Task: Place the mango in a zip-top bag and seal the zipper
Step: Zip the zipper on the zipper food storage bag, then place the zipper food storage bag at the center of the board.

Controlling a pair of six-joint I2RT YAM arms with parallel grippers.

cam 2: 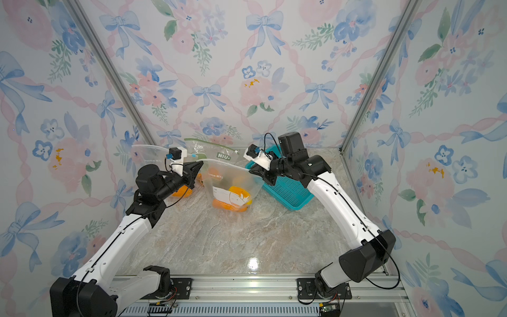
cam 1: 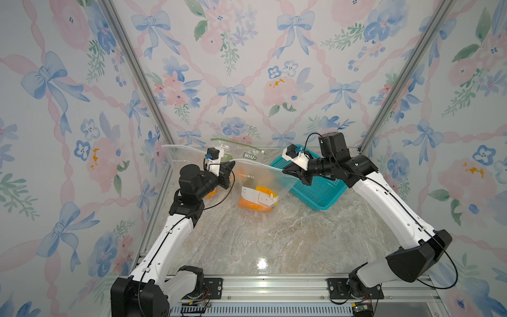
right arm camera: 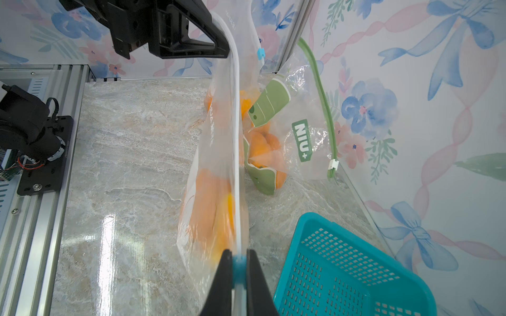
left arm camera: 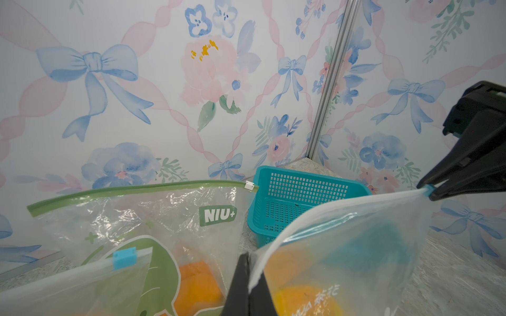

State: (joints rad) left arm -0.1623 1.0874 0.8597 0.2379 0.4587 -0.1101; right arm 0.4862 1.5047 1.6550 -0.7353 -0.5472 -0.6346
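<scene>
Spare frosted bag (cam 1: 178,156): far left, behind the left arm; it carries a blue clip (left arm camera: 124,258) on its top edge.
Left gripper (cam 1: 232,164): fingers closed, pinching the left end of the zip-top bag's top edge – the left wrist view shows the strip caught between its black fingers (left arm camera: 241,284).
NIU+ bag (cam 1: 247,153): clear, against the far wall at centre, behind the held bag. It has a green zipper (left arm camera: 137,188) with a white slider (left arm camera: 249,185) at its right end, and orange fruit (right arm camera: 262,142) shows through it.
Zip-top bag (cam 1: 260,178): frosted, stretched between the two grippers with its top edge raised. Its bottom sags to the table (cam 1: 274,241).
Zipper track (right arm camera: 236,136): a white strip running from one gripper to the other. It reads as a single line along the part in view; whether it is fully sealed cannot be told.
Mango (cam 1: 262,190): inside the zip-top bag, low in its bottom – yellow-orange, partly behind the bag's white printed label.
Blue slider (right arm camera: 239,266): at the right end of the track.
Right gripper (cam 1: 285,170): fingers closed tight on the blue slider, seen in both wrist views.
Basket (cam 1: 310,192): teal mesh, far right on the table, just beside the bag and under the right wrist.
</scene>
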